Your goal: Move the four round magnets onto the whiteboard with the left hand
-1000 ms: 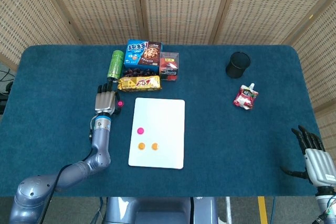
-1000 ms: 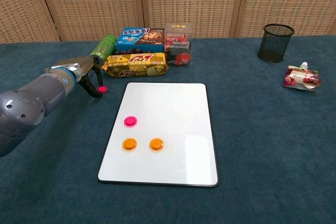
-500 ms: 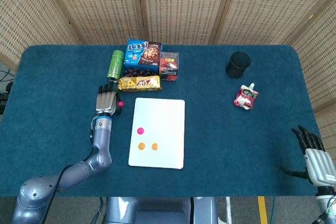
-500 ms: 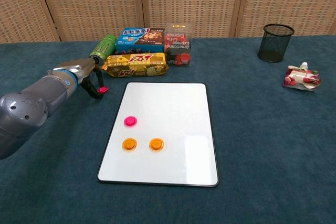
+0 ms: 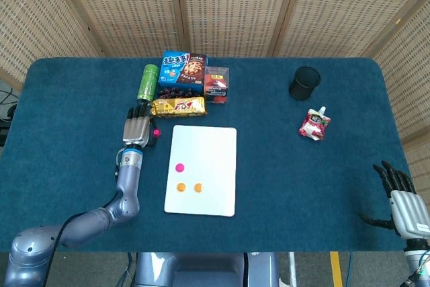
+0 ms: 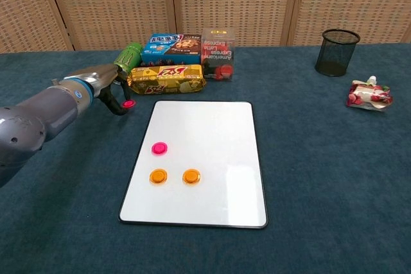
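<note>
1. Left hand (image 6: 114,88) fingers clamped on the fourth magnet (image 6: 129,103), lifted slightly since the prior frame.
2. Magnet at whiteboard's (image 6: 212,158) 10 o'clock; three magnets (image 6: 158,149) already placed.
3. Right hand (image 5: 402,196) idle, fingers apart.

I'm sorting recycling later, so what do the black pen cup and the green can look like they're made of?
The black pen cup looks like metal wire mesh with a matte finish: the blue cloth shows faintly through its wall. The green can, lying on its side, looks like glossy printed aluminium, though coated plastic cannot be ruled out.
</note>
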